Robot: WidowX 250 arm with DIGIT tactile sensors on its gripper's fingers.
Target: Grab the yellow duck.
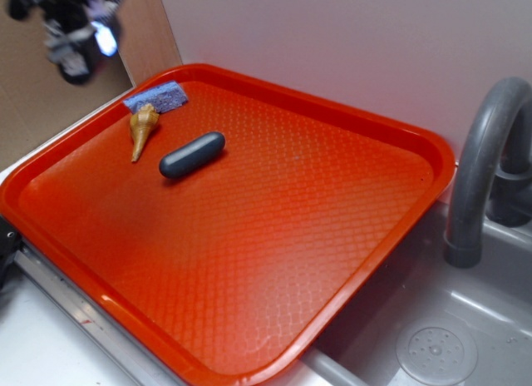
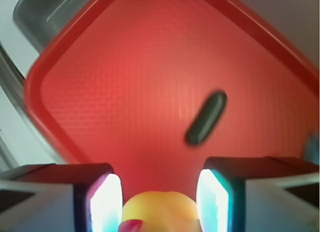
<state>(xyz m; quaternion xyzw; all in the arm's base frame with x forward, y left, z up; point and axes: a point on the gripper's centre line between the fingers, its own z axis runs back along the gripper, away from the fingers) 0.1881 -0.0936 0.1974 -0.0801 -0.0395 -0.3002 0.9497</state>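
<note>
On tray: one capsule, one seashell; fingers flank duck.

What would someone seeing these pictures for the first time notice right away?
The big red tray fills the exterior view beside the grey sink, with a dark capsule and a tan seashell near its far left corner. In the wrist view, the yellow duck sits between the gripper fingers, raised above the tray.
</note>
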